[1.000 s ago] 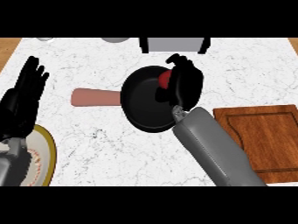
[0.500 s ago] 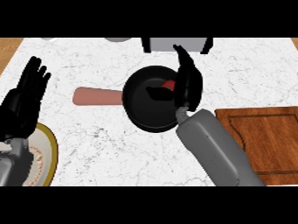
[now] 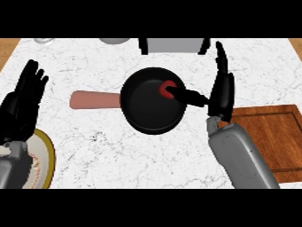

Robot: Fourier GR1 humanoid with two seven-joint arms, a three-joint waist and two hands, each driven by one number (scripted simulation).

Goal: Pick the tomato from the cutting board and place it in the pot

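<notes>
A: Tomato (image 3: 165, 88)?
B: Inside the black pot (image 3: 152, 100), toward its right side. Right hand (image 3: 220, 91) beside the pot, fingers straight, thumb touching the tomato.
A: Left hand (image 3: 21, 107)?
B: Spread, resting at the bench's (image 3: 101, 137) left edge.

Right hand (image 3: 220, 91): fingers straight, pointing toward the counter's far edge, thumb stretched out sideways to the left; grey forearm enters from the near edge. Left hand (image 3: 21, 106): open, fingers up, resting by the counter's left edge.
</notes>
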